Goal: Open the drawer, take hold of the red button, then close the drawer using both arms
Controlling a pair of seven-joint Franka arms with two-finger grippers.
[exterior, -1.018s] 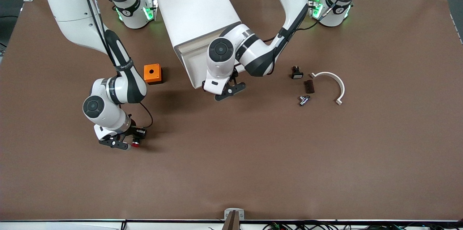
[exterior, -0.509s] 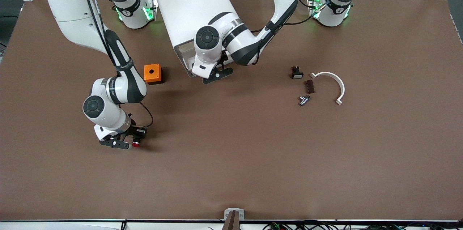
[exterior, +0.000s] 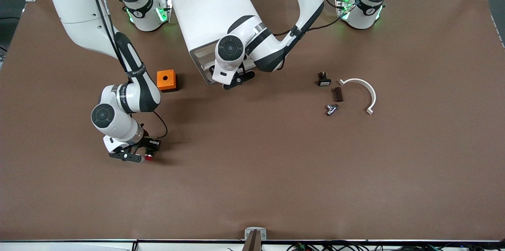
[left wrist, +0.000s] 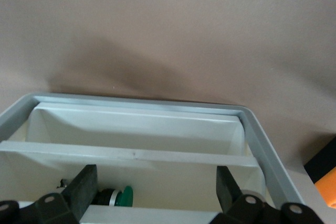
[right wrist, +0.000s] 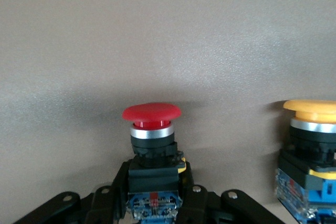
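Observation:
My right gripper [exterior: 136,157] is low over the table, nearer the front camera than the orange box, and is shut on the button [exterior: 148,158]. In the right wrist view the fingers [right wrist: 118,184] clamp the button's black and blue body, with its red cap [right wrist: 151,113] pointing away from the gripper [right wrist: 153,182]. My left gripper [exterior: 236,80] is open at the front of the white cabinet's [exterior: 209,6] drawer [exterior: 202,65], which stands out only a little. In the left wrist view the open gripper [left wrist: 156,192] is over the drawer rim [left wrist: 142,102], and a green-capped button [left wrist: 122,198] lies inside.
An orange cube box [exterior: 166,80] sits beside the cabinet toward the right arm's end. A yellow-capped button [right wrist: 312,129] stands beside the held one. Toward the left arm's end lie a small black part [exterior: 324,80], a dark block [exterior: 337,94], a metal fitting [exterior: 331,109] and a white curved bracket [exterior: 365,89].
My left gripper has moved toward the cabinet and the drawer has slid most of the way in with it. My right gripper has stayed put with the red button in it.

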